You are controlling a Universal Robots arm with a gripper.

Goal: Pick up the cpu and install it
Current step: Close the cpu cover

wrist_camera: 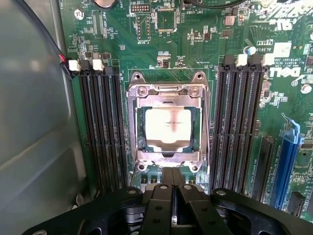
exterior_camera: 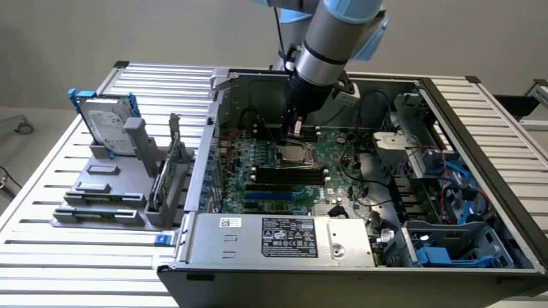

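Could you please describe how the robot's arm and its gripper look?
The arm is a silver-grey round tube with light blue joint covers. A thin dark cable runs beside it. The gripper is black, with two narrow flat fingers on a broad black body that carries round screw heads. I can read no markings on it.

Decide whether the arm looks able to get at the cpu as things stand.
Probably yes. The arm hangs right above the cpu, which lies in the socket with its pale top showing, and nothing stands between them. The jaws are shut and empty.
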